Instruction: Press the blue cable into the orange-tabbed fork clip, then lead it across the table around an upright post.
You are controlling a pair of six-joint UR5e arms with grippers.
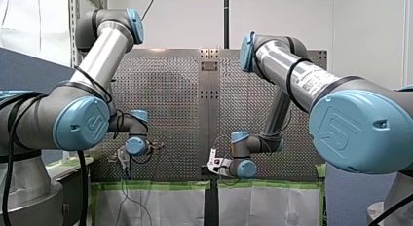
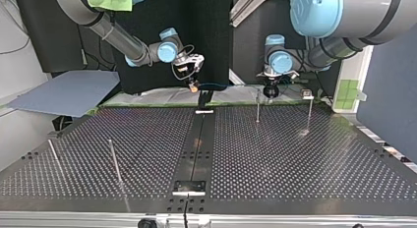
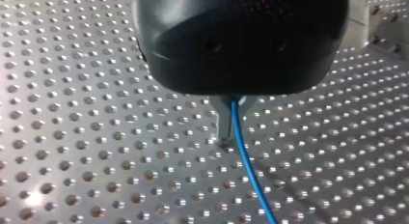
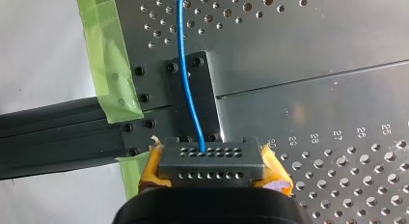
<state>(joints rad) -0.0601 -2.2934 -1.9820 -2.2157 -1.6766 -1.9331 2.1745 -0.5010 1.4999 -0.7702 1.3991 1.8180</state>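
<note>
Front view: my left gripper [image 1: 125,160] and my right gripper [image 1: 214,163] hang low over the table [image 1: 165,89].
Left wrist view: its metal fingers [image 3: 223,121] pinch the blue cable [image 3: 246,161], which trails ahead of them.
Right wrist view: the yellow pads [image 4: 153,168] flank a grey block with holes, from which the cable runs straight ahead.

We see a table [image 3: 96,137] of bare, perforated metal, satin with bright glints at the holes. The cable [image 4: 185,79] has a smooth, slightly glossy blue plastic jacket. Our left gripper [image 3: 230,132] has a glossy black plastic housing and dull metal fingers [image 3: 223,120]. Our right gripper [image 4: 212,159] carries matt yellow pads [image 4: 277,178], wrinkled at the edges. The green tape [image 4: 108,64] looks thin and semi-gloss. The 4 posts [image 2: 114,159] are plain, smooth metal.
</note>
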